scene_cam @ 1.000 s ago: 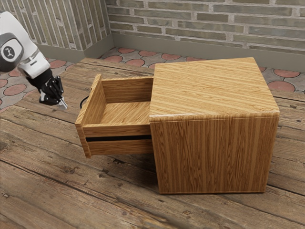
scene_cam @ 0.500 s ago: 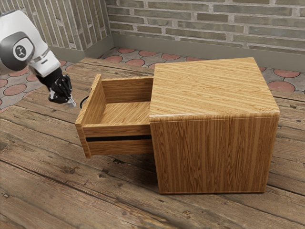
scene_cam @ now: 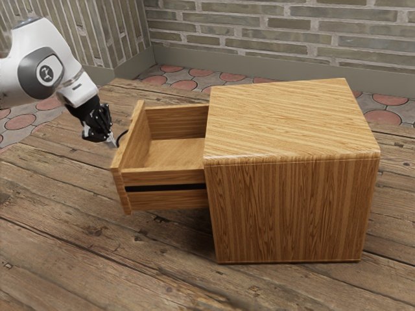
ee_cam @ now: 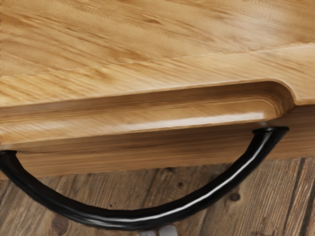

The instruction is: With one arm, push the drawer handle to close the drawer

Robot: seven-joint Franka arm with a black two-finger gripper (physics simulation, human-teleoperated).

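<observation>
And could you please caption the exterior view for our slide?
Robot pincer at the curved black handle of a wooden drawer, which stands open from its cabinet.

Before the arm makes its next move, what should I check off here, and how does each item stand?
1. Handle joined to the drawer front at both ends: ok.
2. Fingers closed together: ok.
3. Fingers at the handle's outer curve, away from the drawer front: ok.
4. Enough contact force to push: cannot tell.
5. Drawer lined up with the cabinet opening: ok, by eye.
6. Drawer fully shut: not ok, it sticks well out.
</observation>
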